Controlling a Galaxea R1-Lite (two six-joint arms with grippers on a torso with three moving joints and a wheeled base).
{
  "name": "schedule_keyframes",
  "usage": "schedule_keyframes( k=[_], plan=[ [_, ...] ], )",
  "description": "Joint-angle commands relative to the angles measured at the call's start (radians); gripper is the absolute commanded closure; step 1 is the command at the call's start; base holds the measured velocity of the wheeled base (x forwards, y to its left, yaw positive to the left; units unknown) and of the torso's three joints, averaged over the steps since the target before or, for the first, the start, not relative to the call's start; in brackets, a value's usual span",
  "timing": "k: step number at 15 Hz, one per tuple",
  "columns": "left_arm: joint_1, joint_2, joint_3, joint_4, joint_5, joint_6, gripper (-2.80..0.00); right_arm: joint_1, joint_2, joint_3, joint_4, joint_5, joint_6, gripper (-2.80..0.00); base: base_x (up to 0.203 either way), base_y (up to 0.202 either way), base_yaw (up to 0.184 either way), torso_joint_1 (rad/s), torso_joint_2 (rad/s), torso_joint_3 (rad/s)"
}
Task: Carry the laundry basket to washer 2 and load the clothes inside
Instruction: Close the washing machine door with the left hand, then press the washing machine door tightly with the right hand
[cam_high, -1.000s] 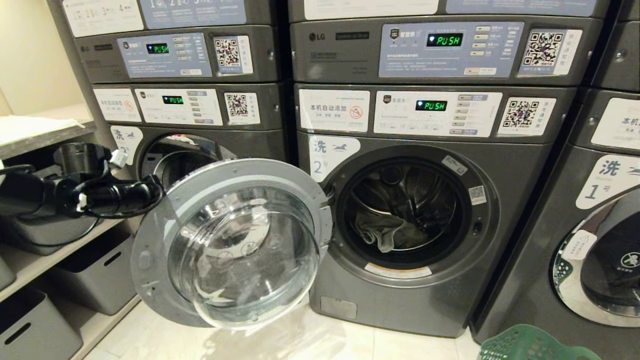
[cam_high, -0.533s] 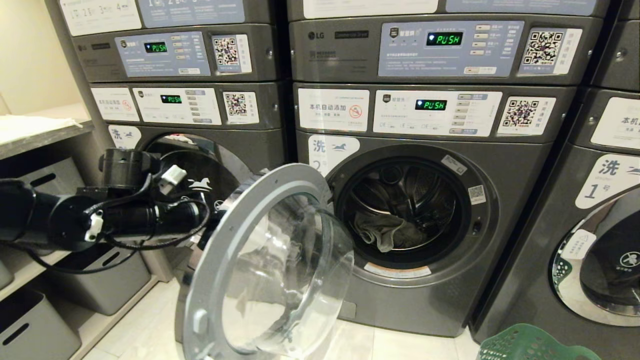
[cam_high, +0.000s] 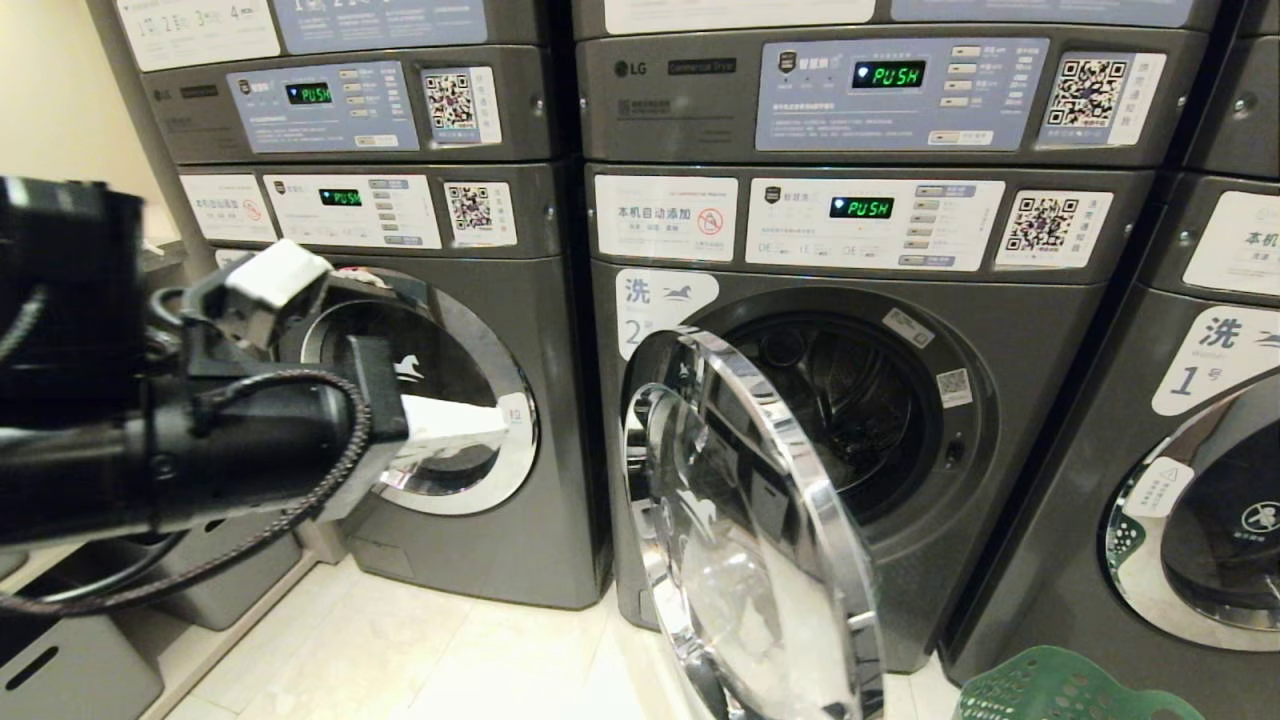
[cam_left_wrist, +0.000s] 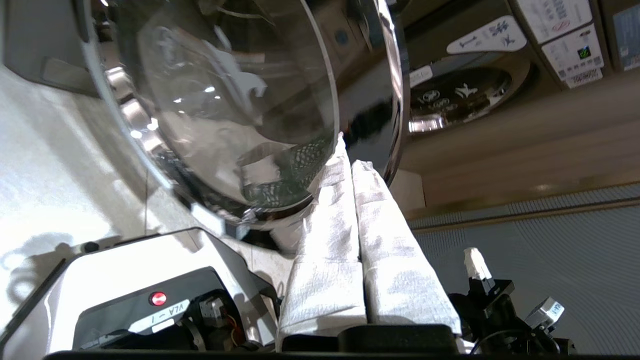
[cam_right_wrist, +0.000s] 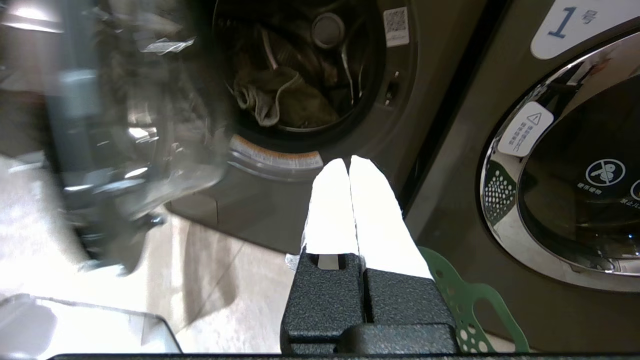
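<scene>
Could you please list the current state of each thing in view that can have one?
Round glass door of washer 2: half shut.
Grey clothes in its drum: loaded.
Green plastic laundry basket: on floor.
Left gripper: shut, empty, clear of the door's rim.
Right gripper: shut, empty.

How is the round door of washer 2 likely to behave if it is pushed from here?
The door stands partly open on washer 2, so a push would probably swing it rather than slide it. Its chrome rim and glass bowl look stiff and smooth, so the shut left tool might slip if put to its edge. It probably feels heavy for its size.
</scene>
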Motion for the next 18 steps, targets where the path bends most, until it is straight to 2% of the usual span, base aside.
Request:
schedule_keyframes(
  k=[1,4,5,8,9,10,12,15,18],
  plan=[
    [-0.015,-0.170,0.006,0.039,0.043,-0.005,0.00,-0.001,0.051,-0.064,0.000,0.018,-0.005,0.00,0.000,0.000,0.000,0.000,0.00,0.000],
    [-0.017,-0.349,0.003,0.199,0.113,0.015,0.00,0.000,0.379,-0.302,0.037,0.052,0.107,0.00,0.000,0.000,0.000,0.000,0.00,0.000],
    [-0.014,-0.385,0.002,0.248,0.134,0.059,0.00,0.002,0.565,-0.396,0.047,0.072,0.150,0.00,0.000,0.000,0.000,0.000,0.00,0.000],
    [-0.007,-0.399,-0.001,0.260,0.156,0.220,0.00,0.005,1.164,-0.649,0.035,0.123,0.212,0.00,0.000,0.000,0.000,0.000,0.00,0.000],
    [-0.007,-0.398,-0.005,0.254,0.192,0.266,0.00,0.005,1.330,-0.716,0.000,0.127,0.220,0.00,0.000,0.000,0.000,0.000,0.00,0.000],
    [-0.006,-0.396,-0.021,0.251,0.228,0.294,0.00,0.004,1.510,-0.789,-0.059,0.118,0.224,0.00,0.000,0.000,0.000,0.000,0.00,0.000],
    [-0.005,-0.401,-0.054,0.259,0.246,0.297,0.00,-0.002,1.815,-0.939,-0.181,0.071,0.218,0.00,0.000,0.000,0.000,0.000,0.00,0.000],
    [-0.003,-0.409,-0.054,0.263,0.251,0.297,0.00,-0.024,2.058,-1.079,-0.338,-0.007,0.196,0.00,0.000,0.000,0.000,0.000,0.00,0.000],
    [-0.003,-0.414,-0.054,0.263,0.281,0.297,0.00,-0.069,2.099,-1.005,-0.381,-0.053,0.149,0.00,0.000,0.000,0.000,0.000,0.00,0.000]
  ],
)
